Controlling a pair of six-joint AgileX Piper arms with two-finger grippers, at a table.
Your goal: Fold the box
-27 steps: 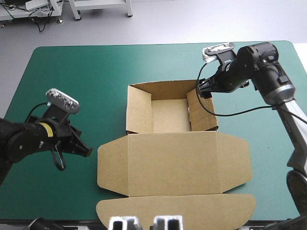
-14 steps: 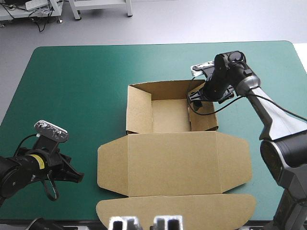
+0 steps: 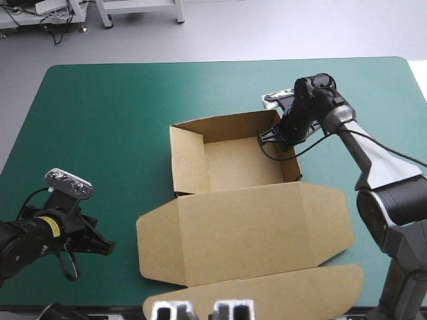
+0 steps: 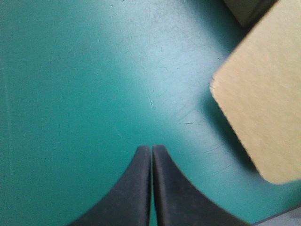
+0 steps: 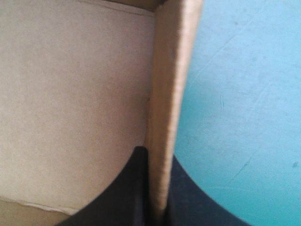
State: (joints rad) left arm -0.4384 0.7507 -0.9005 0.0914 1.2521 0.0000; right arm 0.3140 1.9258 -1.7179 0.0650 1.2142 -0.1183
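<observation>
Pinching the raised right wall of the brown box point(image 3: 247, 227) between nearly closed fingers, the right gripper point(image 5: 157, 155) is seen at the wall's middle. The box is set mid-table, lid flat toward the near edge. The left gripper point(image 4: 151, 148), fingers together, is held over teal-green cover point(image 3: 100, 113) near the lid.

One box point(image 3: 243, 230). Two grippers: left gripper point(image 4: 151, 149), right gripper point(image 3: 281, 136), two black fingers each. One table point(image 3: 113, 113).
</observation>
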